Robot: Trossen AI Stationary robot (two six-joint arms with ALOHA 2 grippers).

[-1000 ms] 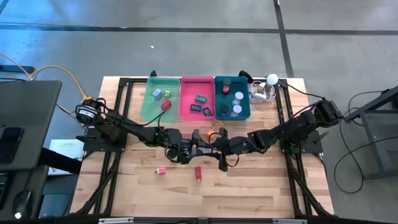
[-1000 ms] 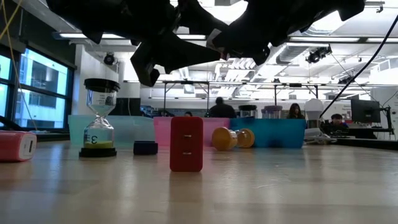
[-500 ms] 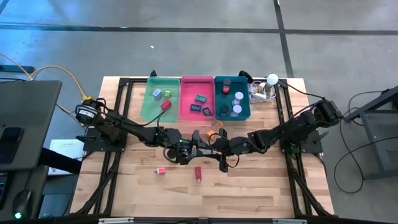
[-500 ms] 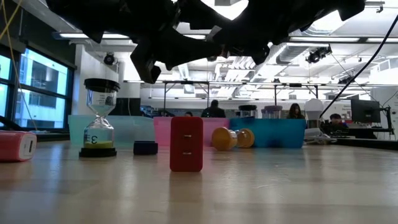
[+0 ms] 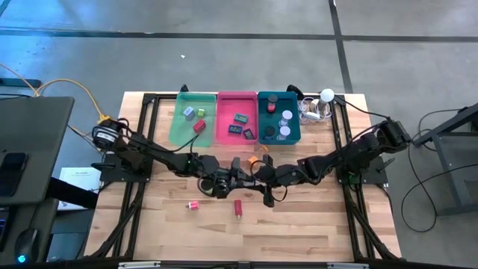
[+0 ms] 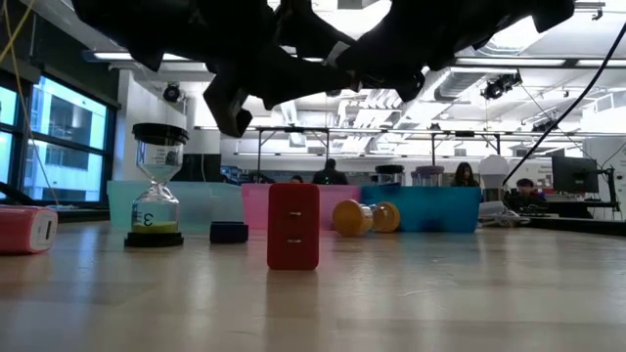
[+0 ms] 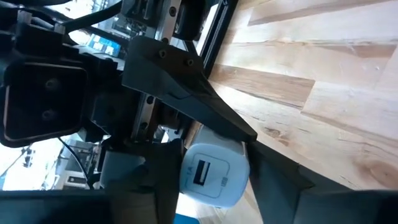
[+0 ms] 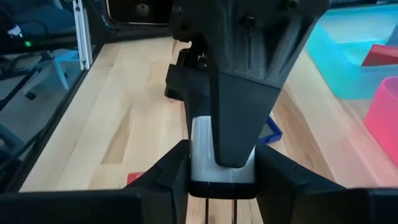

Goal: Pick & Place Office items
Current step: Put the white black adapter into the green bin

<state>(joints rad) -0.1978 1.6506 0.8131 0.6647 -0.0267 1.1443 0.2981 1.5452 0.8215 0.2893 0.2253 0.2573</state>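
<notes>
A lavender-white block [image 7: 211, 174] was seen grasped between both grippers [image 5: 240, 175] only in the wrist views; overhead, bare wooden table [image 5: 314, 217] was left toward the near edge.

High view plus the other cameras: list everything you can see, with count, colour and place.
green tray, pink tray, teal tray: one each, side by side at far edge
white ball: one, white, beside teal tray
red block: one, red, near front
pink block: one, pink, beside red block
hourglass: one, black-capped, standing before trays
orange timer: one, orange, lying before trays
pale block: one, lavender-white, between both tools
left tool: table centre, facing right tool
right tool: shut on pale block
</notes>
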